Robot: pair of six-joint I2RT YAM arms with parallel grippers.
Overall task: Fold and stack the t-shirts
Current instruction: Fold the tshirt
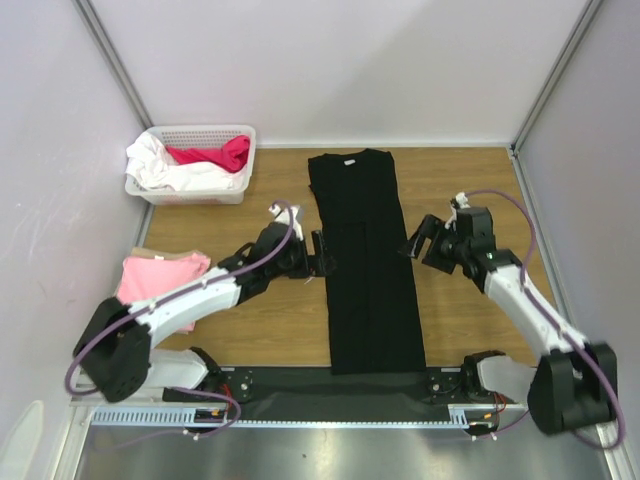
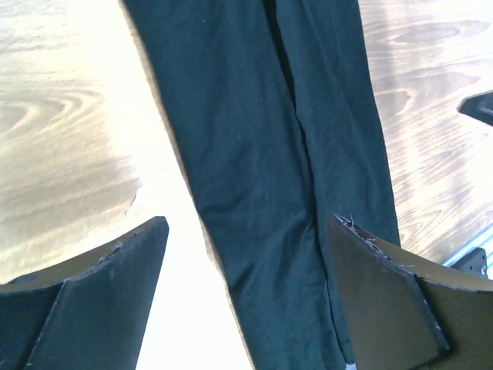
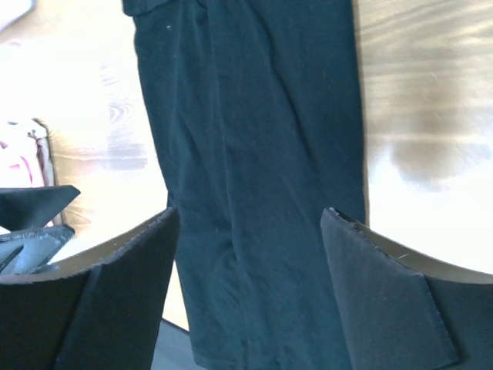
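Note:
The black t-shirt (image 1: pixel 365 260) lies flat in the middle of the table, folded lengthwise into a long narrow strip with its collar at the far end. My left gripper (image 1: pixel 322 250) hovers open at the strip's left edge, and the cloth (image 2: pixel 254 154) passes below the gap between its jaws (image 2: pixel 246 223). On the opposite side my right gripper (image 1: pixel 415 243) is open too, with the strip (image 3: pixel 254 139) under its spread fingers (image 3: pixel 250 212). Neither holds any cloth. The light pink t-shirt (image 1: pixel 160 275) lies folded at the table's left edge, partly under the left arm.
A white basket (image 1: pixel 240 135) with white and red cloths stands at the back left corner. Walls close the table at the back and on both sides. A black mat (image 1: pixel 330 385) runs along the near edge between the arm bases.

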